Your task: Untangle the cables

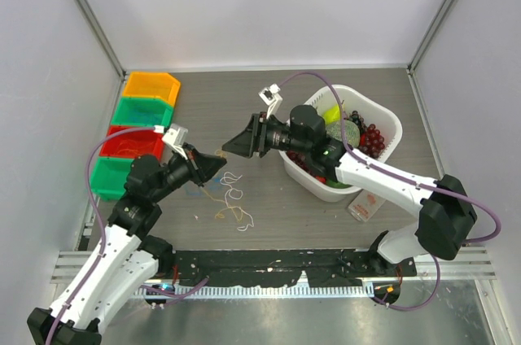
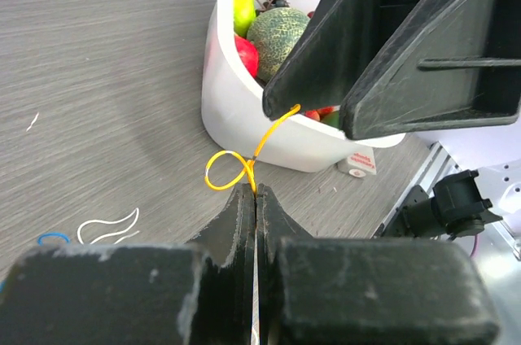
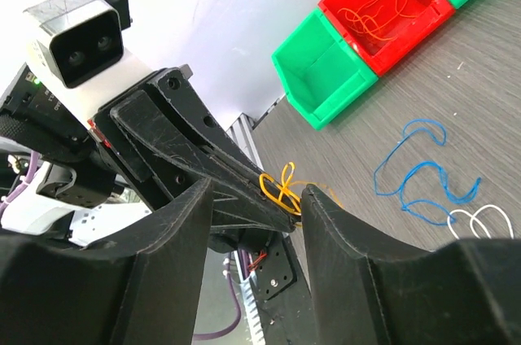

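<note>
1. The left gripper (image 2: 255,192) is closed tight on the orange cable (image 3: 281,190), holding its looped, knotted part off the surface (image 1: 326,198).
2. The right gripper (image 3: 259,194) faces it, just beside it, with its jaws apart. In the left wrist view, the cable's free end touches one fingertip and is not pinched.
3. The blue cable (image 3: 417,165) and white cable (image 3: 476,213) lie loose on the surface below both grippers.
4. The white basket (image 1: 395,121) of fruit stands to the right.
5. The red bin (image 3: 415,36) on the left holds more orange wire.
</note>
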